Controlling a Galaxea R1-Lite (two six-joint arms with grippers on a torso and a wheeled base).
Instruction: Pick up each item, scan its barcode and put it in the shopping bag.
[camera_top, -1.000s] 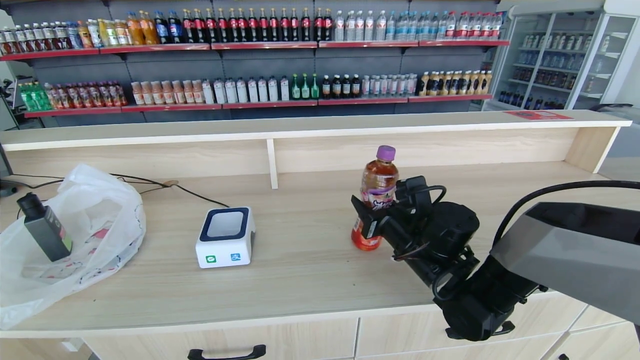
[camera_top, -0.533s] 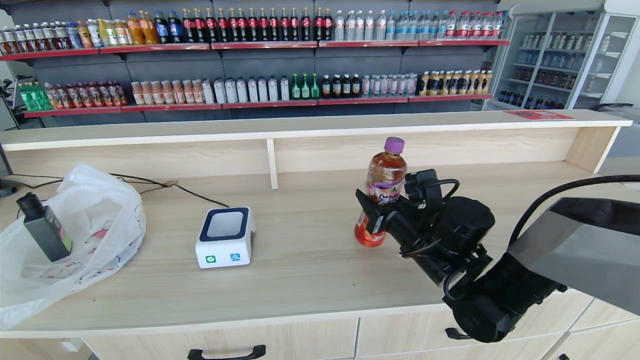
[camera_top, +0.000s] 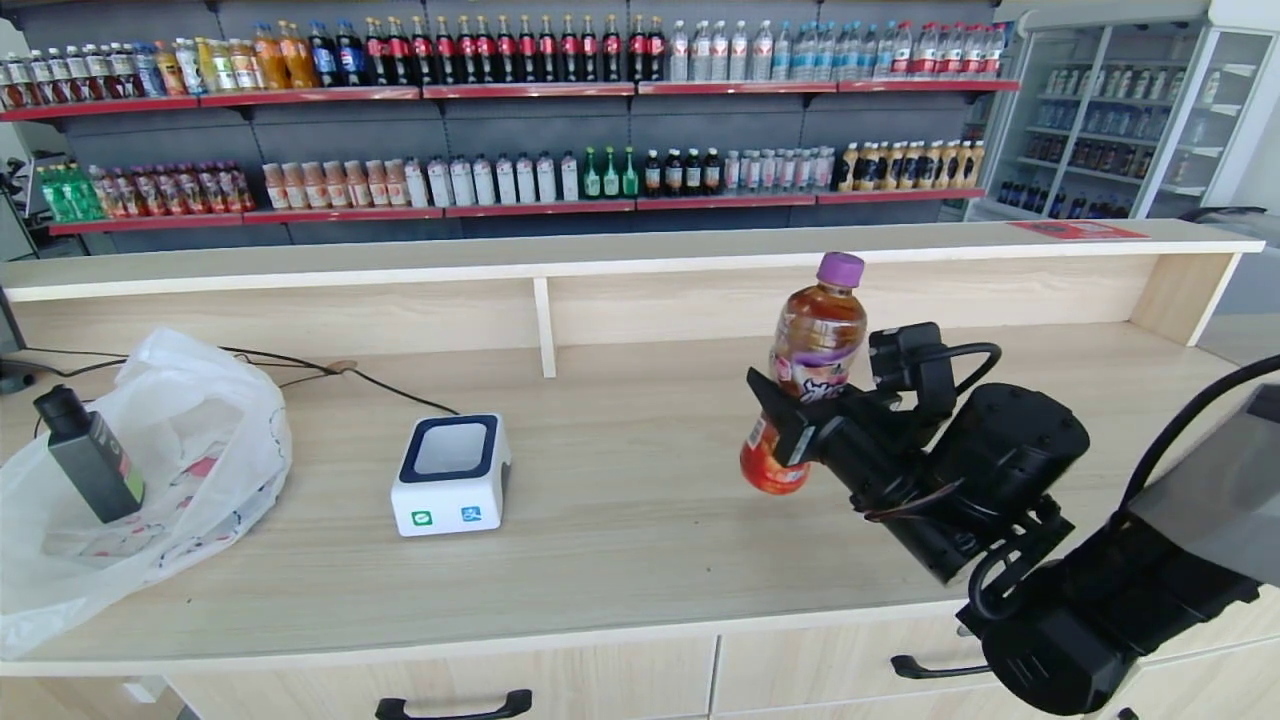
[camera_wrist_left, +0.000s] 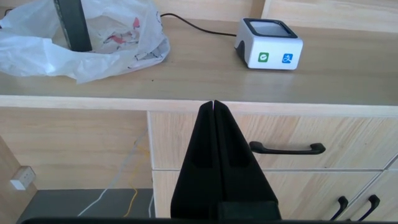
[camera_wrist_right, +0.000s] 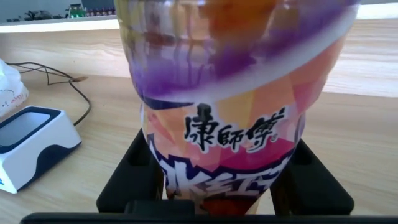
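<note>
The right arm's jaws clamp a purple-capped bottle (camera_top: 815, 340) by its pink-and-purple label (camera_wrist_right: 236, 134), printed with dark characters, above the desk (camera_top: 620, 530). The left arm's jaws are pressed together.

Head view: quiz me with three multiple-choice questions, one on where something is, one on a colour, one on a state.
1. Where is the scanner?
A) between the shopping bag and the bottle
B) inside the bag
C) on the raised ledge

2. What colour is the bottle's cap?
A) red
B) purple
C) green

3. What state is the bottle in?
A) lying flat
B) standing untouched
C) clamped in the right gripper

Answers:
1 A, it stands on the counter with the bag on one side and the bottle on the other.
2 B, the cap shows purple.
3 C, the fingers close on its label.
</note>
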